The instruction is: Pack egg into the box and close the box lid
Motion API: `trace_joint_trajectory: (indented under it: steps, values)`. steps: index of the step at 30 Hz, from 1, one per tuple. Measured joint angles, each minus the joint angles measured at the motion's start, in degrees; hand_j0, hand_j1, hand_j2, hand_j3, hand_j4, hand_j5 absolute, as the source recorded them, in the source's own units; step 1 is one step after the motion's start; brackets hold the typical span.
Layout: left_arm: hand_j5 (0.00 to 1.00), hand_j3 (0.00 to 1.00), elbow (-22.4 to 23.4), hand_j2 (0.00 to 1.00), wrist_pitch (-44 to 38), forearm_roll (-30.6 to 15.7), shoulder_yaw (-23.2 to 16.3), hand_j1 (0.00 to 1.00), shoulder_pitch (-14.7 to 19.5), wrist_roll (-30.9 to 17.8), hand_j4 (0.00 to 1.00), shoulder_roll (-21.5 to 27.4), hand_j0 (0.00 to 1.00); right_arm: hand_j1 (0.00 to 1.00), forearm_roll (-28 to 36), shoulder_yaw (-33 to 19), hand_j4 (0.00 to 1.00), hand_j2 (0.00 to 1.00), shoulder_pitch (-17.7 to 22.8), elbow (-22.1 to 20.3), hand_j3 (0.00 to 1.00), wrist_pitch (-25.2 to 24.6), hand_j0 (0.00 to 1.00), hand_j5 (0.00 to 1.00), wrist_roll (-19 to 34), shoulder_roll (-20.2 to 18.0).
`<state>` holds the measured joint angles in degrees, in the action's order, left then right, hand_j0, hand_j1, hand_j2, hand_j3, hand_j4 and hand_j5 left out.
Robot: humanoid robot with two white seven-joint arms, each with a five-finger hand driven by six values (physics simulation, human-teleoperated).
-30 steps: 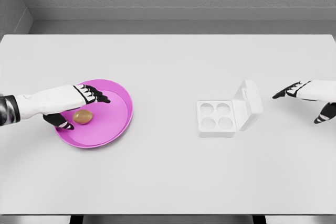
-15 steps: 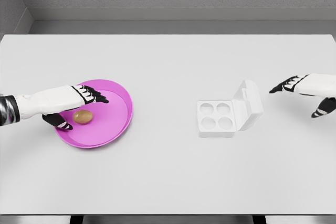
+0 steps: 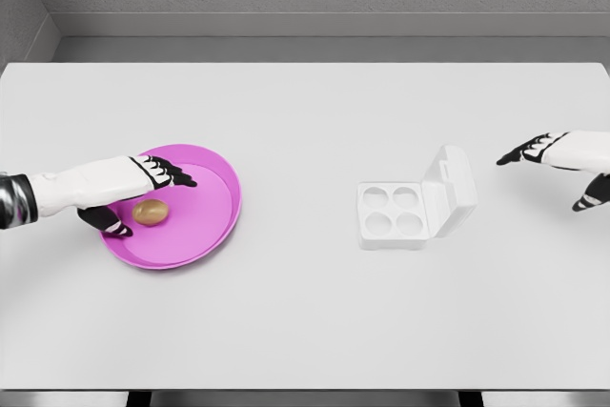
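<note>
egg [image 3: 151, 212] in pink plate [image 3: 214, 221] | left robot hand [image 3: 133, 193] spread around it | box [image 3: 393, 216] open | right robot hand [image 3: 562, 164] spread

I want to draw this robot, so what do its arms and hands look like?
Both arms are smooth and white. The left robot hand has a white back and black fingers with small white bands on them. Its arm has a dark grey, shiny cuff at the picture's edge. The right robot hand looks the same: white with black, banded fingers.
</note>
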<state>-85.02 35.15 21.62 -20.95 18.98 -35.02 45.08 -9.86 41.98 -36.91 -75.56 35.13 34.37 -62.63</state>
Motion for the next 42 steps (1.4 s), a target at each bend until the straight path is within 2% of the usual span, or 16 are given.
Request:
trace_joint_trajectory:
  steps: [8, 29, 38, 40, 42]
  values:
    - [1.00, 1.00, 0.4, 1.00, 0.0, 0.0, 0.1, 1.00, 0.0, 0.0, 1.00, -0.3, 1.00, 1.00, -0.3, -0.1, 1.00, 1.00, -0.1, 0.0, 1.00, 0.0, 1.00, 1.00, 0.6, 1.1]
    - [1.00, 1.00, 2.4, 1.00, -0.3, -1.0, 0.2, 1.00, 0.3, -0.1, 1.00, -1.5, 1.00, 1.00, -0.3, 0.0, 1.00, 1.00, 0.1, -0.3, 1.00, 0.0, 1.00, 1.00, 0.6, 1.1]
    - [0.99, 0.99, 1.7, 0.99, -0.1, -1.0, 0.5, 0.99, -0.3, 0.1, 0.99, -0.9, 0.99, 1.00, -0.3, 0.0, 1.00, 1.00, 0.1, -0.3, 1.00, 0.0, 1.00, 1.00, 0.6, 1.2]
    - [0.79, 0.79, 1.6, 0.79, -0.1, -1.2, 0.5, 0.79, -0.4, 0.1, 0.79, -0.8, 0.79, 1.00, -0.3, 0.1, 1.00, 1.00, 0.1, -0.3, 1.00, 0.0, 1.00, 1.00, 0.6, 1.2]
    - [0.54, 0.54, 1.5, 0.54, -0.1, -1.2, 0.3, 0.54, -0.5, 0.1, 0.54, -0.8, 0.54, 1.00, -0.3, 0.1, 1.00, 1.00, 0.1, -0.3, 1.00, 0.0, 1.00, 1.00, 0.6, 1.2]
